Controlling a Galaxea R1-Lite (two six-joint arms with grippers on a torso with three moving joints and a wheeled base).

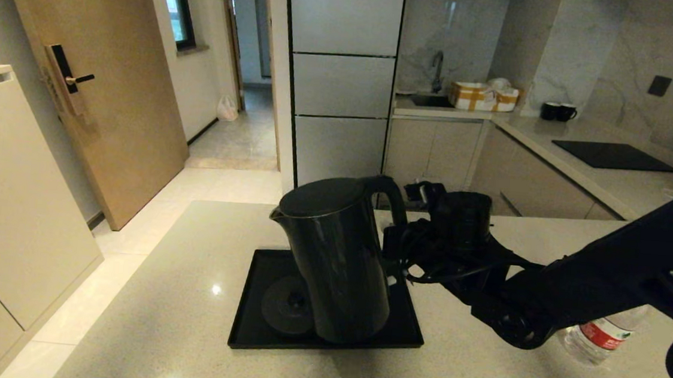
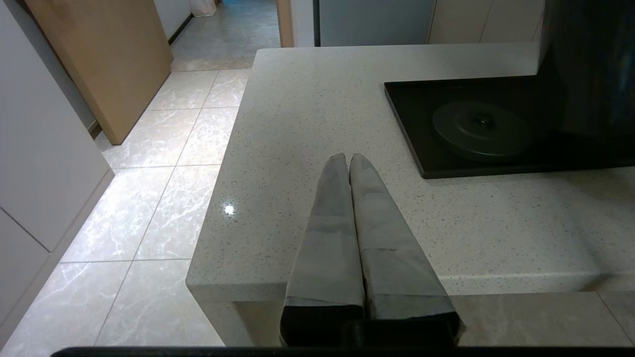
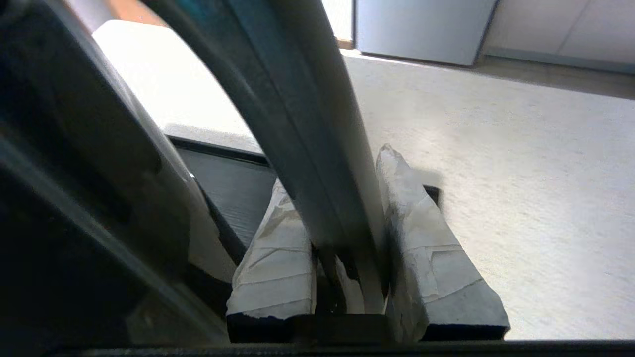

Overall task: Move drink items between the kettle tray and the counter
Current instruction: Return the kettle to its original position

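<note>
The tall black kettle (image 1: 334, 261) leans to the left over the right part of the black kettle tray (image 1: 254, 321), beside the round kettle base (image 1: 288, 305); whether it touches the tray I cannot tell. My right gripper (image 1: 396, 236) is shut on the kettle's loop handle (image 3: 317, 124), one taped finger on each side. The water bottle (image 1: 601, 336) with its red label stands on the beige counter (image 1: 181, 333) at the right, partly hidden behind my right arm. My left gripper (image 2: 347, 157) is shut and empty, low over the counter's near left corner, left of the tray (image 2: 412, 114).
The counter's left edge drops to the tiled floor (image 2: 163, 163). On the far counter lie a black cooktop panel (image 1: 614, 155), two dark mugs (image 1: 557, 111) and a box (image 1: 482, 96) by the sink.
</note>
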